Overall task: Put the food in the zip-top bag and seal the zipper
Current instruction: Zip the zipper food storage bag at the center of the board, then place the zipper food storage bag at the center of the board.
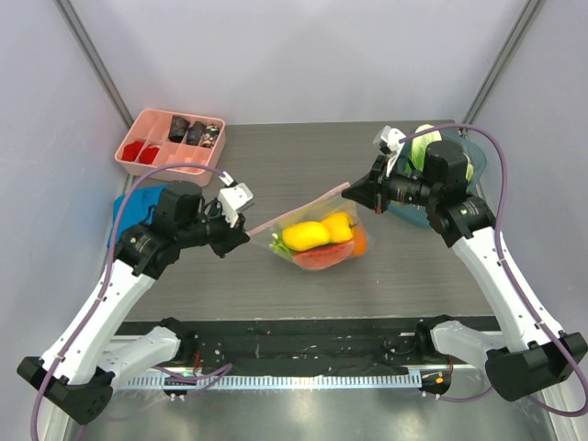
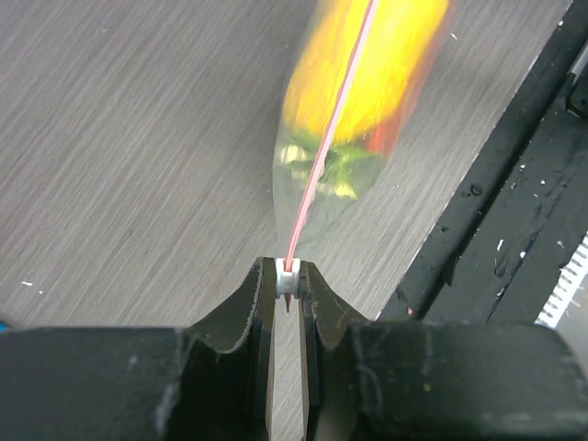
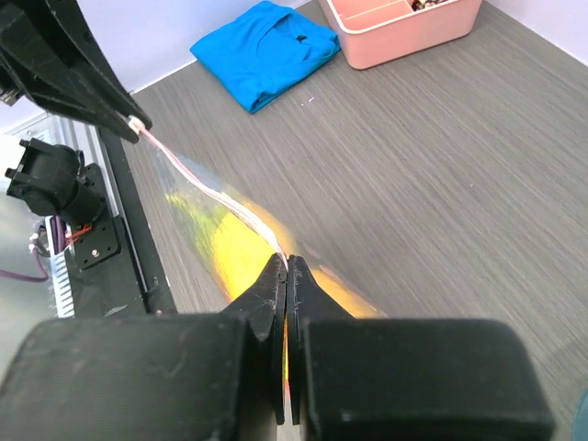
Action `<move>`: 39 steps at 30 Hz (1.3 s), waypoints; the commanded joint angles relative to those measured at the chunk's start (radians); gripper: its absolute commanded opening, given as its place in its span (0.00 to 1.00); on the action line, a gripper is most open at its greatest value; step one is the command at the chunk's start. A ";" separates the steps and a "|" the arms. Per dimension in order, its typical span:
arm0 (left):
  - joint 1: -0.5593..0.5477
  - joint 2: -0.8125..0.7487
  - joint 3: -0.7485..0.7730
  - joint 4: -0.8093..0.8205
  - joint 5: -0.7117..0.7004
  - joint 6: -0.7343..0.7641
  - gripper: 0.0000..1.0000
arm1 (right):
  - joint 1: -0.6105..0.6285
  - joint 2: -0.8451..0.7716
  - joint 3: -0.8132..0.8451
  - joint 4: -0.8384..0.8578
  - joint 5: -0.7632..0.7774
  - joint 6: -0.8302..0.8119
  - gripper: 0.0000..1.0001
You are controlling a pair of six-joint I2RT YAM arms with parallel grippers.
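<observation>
Nearest the arm bases, the zip-top bag sags over the middle of the table, strung between both arms. Yellow fruits, a red watermelon slice and an orange sit inside it. The left gripper is clamped on the zipper at its left end, and the right gripper pinches its right end. The left arm partly covers a blue cloth, and a pink tray stands beyond. The right wrist hides much of a teal bowl with a pale cabbage.
</observation>
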 commanded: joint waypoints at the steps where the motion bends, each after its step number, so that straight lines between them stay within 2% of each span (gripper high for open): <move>1: 0.016 -0.012 0.010 -0.051 -0.068 -0.017 0.15 | -0.020 -0.045 0.012 0.077 0.006 -0.020 0.01; 2: 0.016 -0.005 0.023 -0.046 -0.045 -0.022 0.29 | -0.022 -0.045 0.006 0.079 -0.005 -0.022 0.01; 4: 0.014 0.009 0.071 -0.017 0.024 -0.035 0.46 | -0.020 -0.034 0.001 0.080 -0.057 -0.022 0.01; 5: 0.014 0.027 0.086 -0.004 0.038 -0.040 0.58 | -0.022 -0.031 -0.002 0.085 -0.070 -0.017 0.01; 8: 0.012 0.072 0.152 0.027 0.060 -0.052 0.69 | -0.017 -0.023 -0.003 0.096 -0.108 -0.014 0.01; 18: -0.050 0.256 0.237 0.164 0.095 -0.028 0.80 | 0.009 -0.009 0.004 0.120 -0.136 -0.003 0.01; 24: -0.063 0.324 0.301 0.173 0.089 -0.083 0.79 | 0.027 -0.014 0.007 0.144 -0.125 0.069 0.01; 28: -0.063 0.274 0.270 0.246 0.064 -0.328 0.78 | 0.040 -0.037 -0.040 0.230 -0.114 0.159 0.01; 30: -0.063 0.273 0.280 0.241 0.046 -0.405 0.78 | 0.046 -0.035 -0.053 0.246 -0.105 0.178 0.01; 34: -0.061 0.305 0.345 0.140 -0.053 -0.602 0.77 | 0.075 -0.042 -0.074 0.263 -0.080 0.187 0.01; 35: -0.061 0.322 0.364 0.060 -0.127 -0.703 0.75 | 0.080 -0.043 -0.080 0.264 -0.065 0.185 0.01; 39: -0.050 0.310 0.344 0.023 -0.127 -0.845 0.74 | 0.086 -0.049 -0.083 0.277 -0.016 0.182 0.01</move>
